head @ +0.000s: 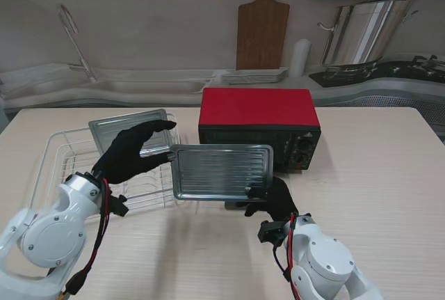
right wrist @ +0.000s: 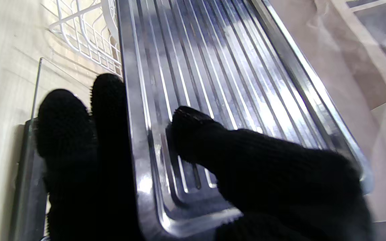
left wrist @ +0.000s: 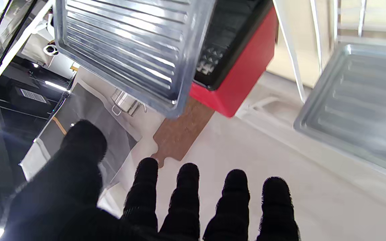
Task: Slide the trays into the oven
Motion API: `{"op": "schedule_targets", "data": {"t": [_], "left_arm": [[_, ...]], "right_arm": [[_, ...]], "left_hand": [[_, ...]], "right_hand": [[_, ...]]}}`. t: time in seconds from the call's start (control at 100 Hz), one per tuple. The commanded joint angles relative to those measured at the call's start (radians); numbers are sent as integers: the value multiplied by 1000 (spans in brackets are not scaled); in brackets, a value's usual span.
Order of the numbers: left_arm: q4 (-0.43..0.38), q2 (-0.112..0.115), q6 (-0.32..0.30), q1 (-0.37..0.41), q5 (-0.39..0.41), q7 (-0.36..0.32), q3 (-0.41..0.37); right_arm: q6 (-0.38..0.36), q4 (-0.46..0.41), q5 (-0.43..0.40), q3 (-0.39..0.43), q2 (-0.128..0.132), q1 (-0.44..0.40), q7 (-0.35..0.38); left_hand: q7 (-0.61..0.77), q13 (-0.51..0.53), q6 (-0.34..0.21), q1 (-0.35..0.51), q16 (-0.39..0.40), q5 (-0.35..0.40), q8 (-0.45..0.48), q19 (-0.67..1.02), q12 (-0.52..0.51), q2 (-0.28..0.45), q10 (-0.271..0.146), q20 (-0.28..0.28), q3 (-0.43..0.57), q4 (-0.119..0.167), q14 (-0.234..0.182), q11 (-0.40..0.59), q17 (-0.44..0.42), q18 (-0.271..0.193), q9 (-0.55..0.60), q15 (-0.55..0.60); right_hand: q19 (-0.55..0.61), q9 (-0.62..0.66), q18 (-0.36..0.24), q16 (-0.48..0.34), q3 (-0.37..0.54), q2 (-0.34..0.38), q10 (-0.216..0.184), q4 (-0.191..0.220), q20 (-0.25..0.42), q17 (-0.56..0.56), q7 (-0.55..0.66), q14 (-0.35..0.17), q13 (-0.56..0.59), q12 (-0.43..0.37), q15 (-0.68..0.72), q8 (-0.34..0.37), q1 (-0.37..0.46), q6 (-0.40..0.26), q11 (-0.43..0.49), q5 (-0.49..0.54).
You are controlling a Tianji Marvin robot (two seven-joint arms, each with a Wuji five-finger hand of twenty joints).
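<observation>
Pinching ridged tray (head: 221,171), right robot hand (head: 273,201)

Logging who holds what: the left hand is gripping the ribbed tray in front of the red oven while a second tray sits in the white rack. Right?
Wrong hand. The right hand grips the ribbed tray, as the right wrist view shows; the left hand is open. The rest stands.

One tray (head: 221,170) before the oven (head: 259,127); another tray (head: 128,128) in the rack (head: 55,154), left.
</observation>
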Motion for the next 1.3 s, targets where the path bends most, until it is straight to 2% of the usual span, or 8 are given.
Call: {"op": "schedule_targets", "data": {"t": [0.0, 0.08, 0.16, 0.42, 0.66, 0.86, 1.04, 1.29], "left_arm": [[28, -14, -45, 14, 12, 34, 1], [64, -22, -92, 15, 36, 91, 11], [88, -22, -123, 20, 74, 116, 13], [150, -18, -174, 18, 232, 182, 31], [208, -11, -180, -3, 312, 210, 68], [248, -10, -183, -11, 325, 222, 98], [298, -9, -259, -36, 356, 273, 121], [293, 7, -305, -82, 437, 248, 157]], "right_arm": [[12, -8, 15, 7, -12, 7, 13], [52, -11, 44, 18, -17, 12, 6], [83, -11, 65, 28, -21, 17, -3], [190, -13, 149, 65, -37, 39, -38], [278, 11, 213, 89, -51, 86, -64], [321, 40, 270, 101, -61, 111, -85], [349, 53, 322, 120, -67, 109, -100], [369, 59, 359, 151, -68, 94, -106]], "left_hand": [[-26, -24, -44, -26, -25, 8, -33, -82, -31, 51, -17, 2, -51, 9, -41, -39, -12, -29, -28, -43], [-38, -11, -53, -25, -34, 50, -60, -147, -46, 59, -7, -9, -62, 12, -40, -44, -3, -29, 8, -45], [-52, -41, -55, -32, -59, 43, -81, -207, -59, 75, -14, -16, -76, 13, -64, -55, 4, -37, -3, -72], [-65, -68, -61, -36, -82, 18, -102, -301, -72, 88, -28, -13, -100, 16, -90, -64, 10, -51, -26, -92], [-65, -85, -71, -39, -91, -7, -103, -332, -80, 103, -47, -14, -114, 19, -105, -75, 3, -68, -66, -95], [-65, -98, -76, -39, -97, -21, -104, -350, -82, 112, -53, -18, -125, 21, -114, -81, -6, -80, -75, -98], [-52, -97, -80, -34, -102, -7, -101, -358, -79, 108, -61, -21, -128, 23, -120, -74, -3, -82, -68, -97], [-53, -94, -79, -28, -108, -1, -102, -367, -80, 114, -61, -31, -127, 25, -122, -67, 5, -77, -49, -95]], "right_hand": [[41, 20, -28, -11, 63, 25, 17, -9, -18, 38, 105, 40, 59, 1, 28, 22, 61, -24, 27, 52], [39, 12, -28, -13, 58, 30, 22, -9, -23, 33, 99, 41, 54, 0, 25, 15, 58, -16, 26, 38], [30, 1, -30, -20, 47, 42, 26, -8, -31, 25, 95, 39, 45, 1, 15, 5, 56, -9, 23, 20], [-5, -39, -19, -34, 3, 72, 40, -8, -54, -16, 97, 47, 4, 3, -27, -31, 44, 24, 10, -37], [-14, -38, -6, -36, -9, 75, 50, -8, -58, -20, 115, 49, 5, 4, -41, -53, 48, 38, 7, -45], [-14, -38, -3, -34, -9, 77, 49, -9, -59, -18, 125, 49, 7, 6, -42, -59, 48, 39, 9, -46], [-13, -41, -3, -30, -10, 80, 51, -10, -60, -18, 134, 50, 6, 10, -35, -59, 49, 39, 16, -47], [-8, -37, -4, -29, -13, 79, 52, -10, -60, -12, 142, 52, 10, 7, -34, -62, 50, 40, 19, -48]]}}
